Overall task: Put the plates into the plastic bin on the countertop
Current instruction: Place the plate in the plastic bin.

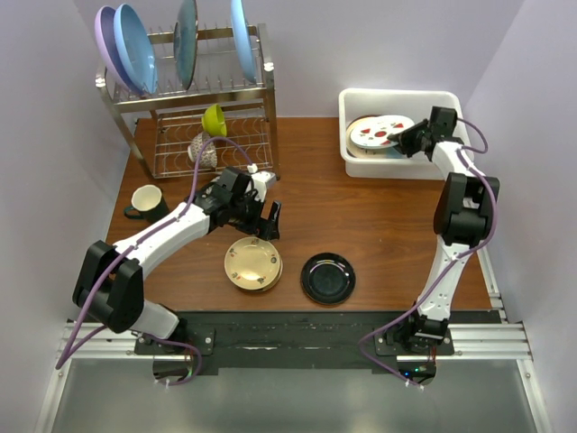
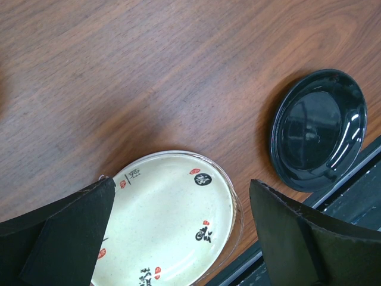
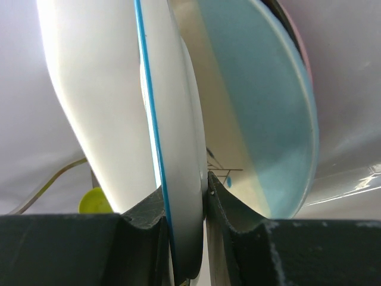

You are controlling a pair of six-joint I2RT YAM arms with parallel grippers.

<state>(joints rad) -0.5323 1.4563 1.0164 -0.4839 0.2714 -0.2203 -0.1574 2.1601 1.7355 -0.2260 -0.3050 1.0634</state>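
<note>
**One claw pinches a spotted plate in the bin, the other hangs wide open**

The biggest thing is the countertop (image 1: 379, 225). It is flat, reddish-brown wood with wavy grain lines.

At its far left corner stands a shiny steel wire rack (image 1: 225, 95) with two shelves. Big smooth blue plates (image 1: 135, 45) and a lilac plate (image 1: 105, 41) stand on edge in its top shelf.

At the far right corner sits the plastic bin (image 1: 401, 93). It is white and boxy, with round corners and a rim that flares out.

Inside the bin is a small stack of round plates. Over it is the white plate with red spots (image 1: 379, 131). The right claw (image 1: 407, 137) reaches in from the right and grips this plate's edge. Up close, its two dark fingers (image 3: 232, 220) are narrow, pressed on both sides of the thin rim, which has a fine blue line (image 3: 107, 107). Just behind it is a cream-and-teal plate (image 3: 262, 119). I cannot tell if the spotted plate rests on the stack.

The left claw (image 1: 268, 219) hangs over the middle of the table with its black fingers (image 2: 65, 238) spread wide and nothing between them. Below it lies the gold-tan plate (image 1: 253, 264), matte, with small black and red marks (image 2: 172, 220).

Near that plate, to its right, lies the black plate (image 1: 328, 277), glossy and bright with reflections (image 2: 318, 128).

A dark mug (image 1: 144, 200) with a cream inside stands by the rack. A little lime-green bowl (image 1: 214, 118) sits in the rack.
</note>
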